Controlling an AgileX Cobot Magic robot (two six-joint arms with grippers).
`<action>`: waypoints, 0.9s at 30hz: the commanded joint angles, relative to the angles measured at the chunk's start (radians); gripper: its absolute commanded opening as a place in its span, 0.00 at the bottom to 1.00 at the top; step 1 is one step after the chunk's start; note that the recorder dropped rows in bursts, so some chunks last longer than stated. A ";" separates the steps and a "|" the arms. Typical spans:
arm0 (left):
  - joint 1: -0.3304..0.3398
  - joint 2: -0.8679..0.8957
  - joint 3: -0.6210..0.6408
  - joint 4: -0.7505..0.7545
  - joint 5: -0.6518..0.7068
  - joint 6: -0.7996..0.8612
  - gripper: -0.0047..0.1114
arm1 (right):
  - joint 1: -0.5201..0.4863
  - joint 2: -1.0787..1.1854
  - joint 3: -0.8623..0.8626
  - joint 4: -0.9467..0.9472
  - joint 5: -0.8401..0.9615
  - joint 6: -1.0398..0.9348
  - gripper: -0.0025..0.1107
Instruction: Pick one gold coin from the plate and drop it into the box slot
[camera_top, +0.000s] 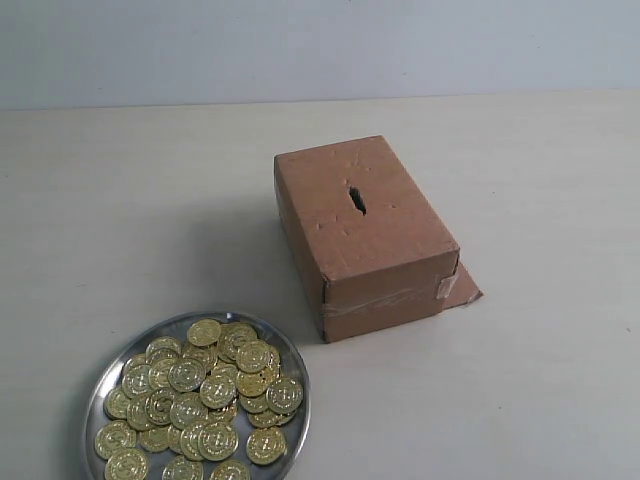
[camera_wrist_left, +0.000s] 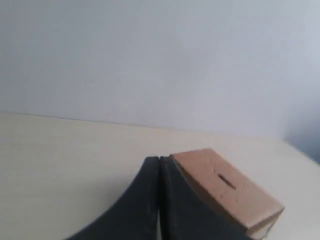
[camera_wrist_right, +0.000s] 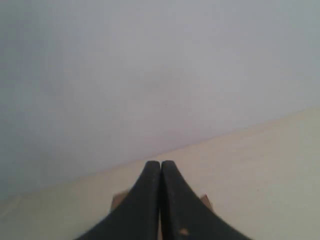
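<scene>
A round silver plate (camera_top: 108, 372) holding several gold coins (camera_top: 205, 390) sits at the near left of the table. The brown cardboard box (camera_top: 390, 240) stands in the middle, its dark ragged slot (camera_top: 356, 200) on the top face. Neither gripper shows in the exterior view. In the left wrist view my left gripper (camera_wrist_left: 159, 161) is shut with nothing in it, and the box (camera_wrist_left: 240, 197) with its slot (camera_wrist_left: 226, 181) lies beyond the fingers. My right gripper (camera_wrist_right: 160, 164) is shut and empty too; only corners of the box (camera_wrist_right: 118, 201) peek out behind its fingers.
A cardboard flap (camera_top: 463, 285) sticks out at the box's right base, and clear tape (camera_top: 385, 300) crosses its near end. The pale table (camera_top: 530, 380) stretches around both things, with a plain wall (camera_top: 320, 45) behind.
</scene>
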 joint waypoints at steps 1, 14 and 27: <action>-0.029 0.295 -0.146 -0.008 0.157 0.421 0.04 | -0.007 0.296 -0.184 -0.014 0.258 -0.259 0.02; -0.426 1.162 -0.434 0.079 0.242 1.484 0.04 | -0.007 0.870 -0.264 0.074 0.298 -0.435 0.02; -0.476 1.522 -0.582 0.321 0.300 1.487 0.04 | -0.007 0.883 -0.260 0.208 0.306 -0.552 0.02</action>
